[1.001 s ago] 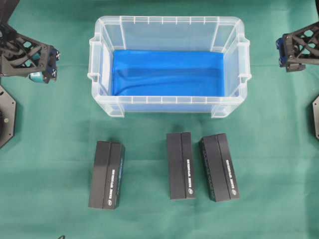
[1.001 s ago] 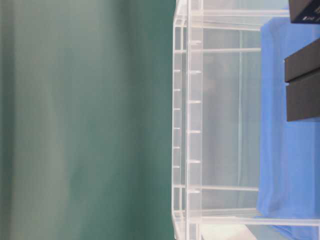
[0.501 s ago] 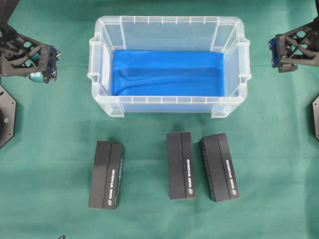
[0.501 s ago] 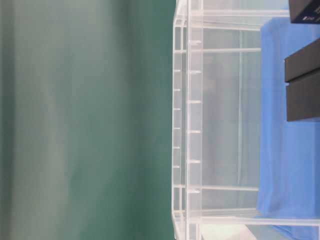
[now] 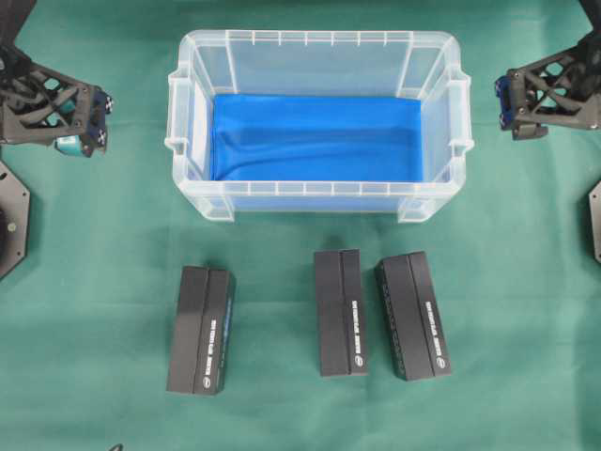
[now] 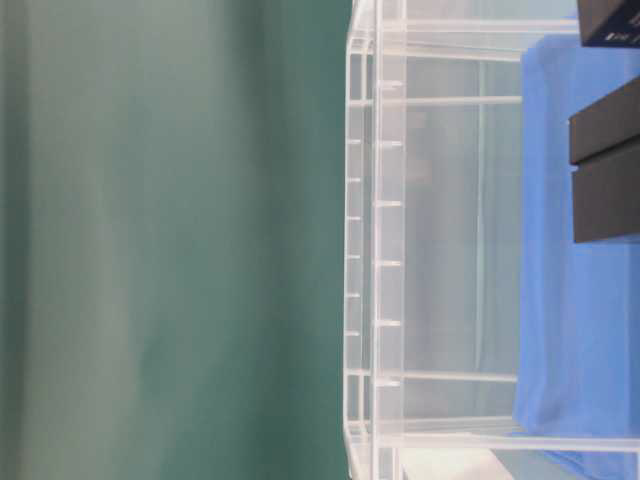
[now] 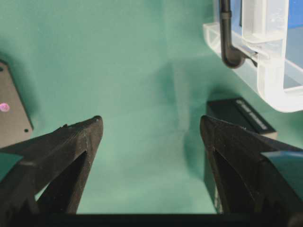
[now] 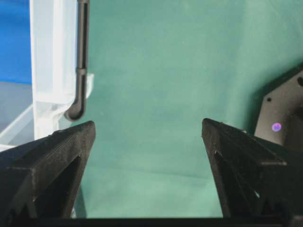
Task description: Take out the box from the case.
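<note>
On the green cloth-covered desk (image 5: 94,235), the translucent clear plastic case (image 5: 319,38) with its blue cloth lining (image 5: 315,136) sits between my left claw (image 7: 149,137) and right claw (image 8: 147,142), both spread and empty, while three black rectangular boxes (image 5: 340,312) lie outside near its front wall.

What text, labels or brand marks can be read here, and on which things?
Left black box: white print along its top, too small to read.
Middle black box: white print, too small to read.
Right black box: white print, too small to read.
Clear plastic case: no text visible.
</note>
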